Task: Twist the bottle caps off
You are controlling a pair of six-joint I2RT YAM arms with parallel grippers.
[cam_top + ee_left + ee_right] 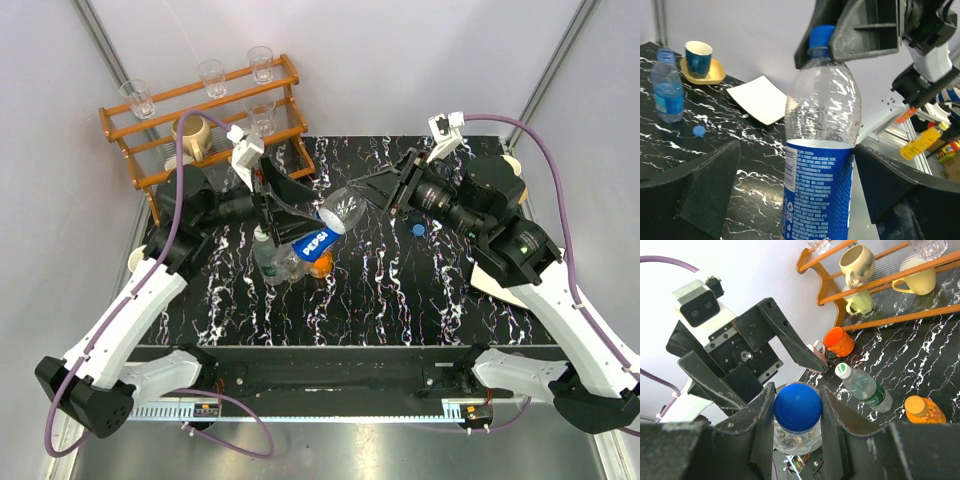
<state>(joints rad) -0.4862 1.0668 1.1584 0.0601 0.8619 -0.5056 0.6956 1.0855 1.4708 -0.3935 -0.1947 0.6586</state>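
Right gripper (797, 410) clamped on the blue cap (821, 36) of the Pepsi bottle (820, 150), which is tilted at mid-table (400, 300), well back from the near edge. Left gripper (295, 210) has its jaws wide apart, flanking the label (gap visible on one side). Green-label bottle (268, 258) and orange bottle (320, 265) crowd the base.

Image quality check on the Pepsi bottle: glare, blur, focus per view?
Top external: even light, sharp; Pepsi bottle legible. Left wrist: bottle crisp, glare streaks on clear plastic, own fingers dark and soft. Right wrist: blue cap sharp, near fingers blurred, wall washed out.
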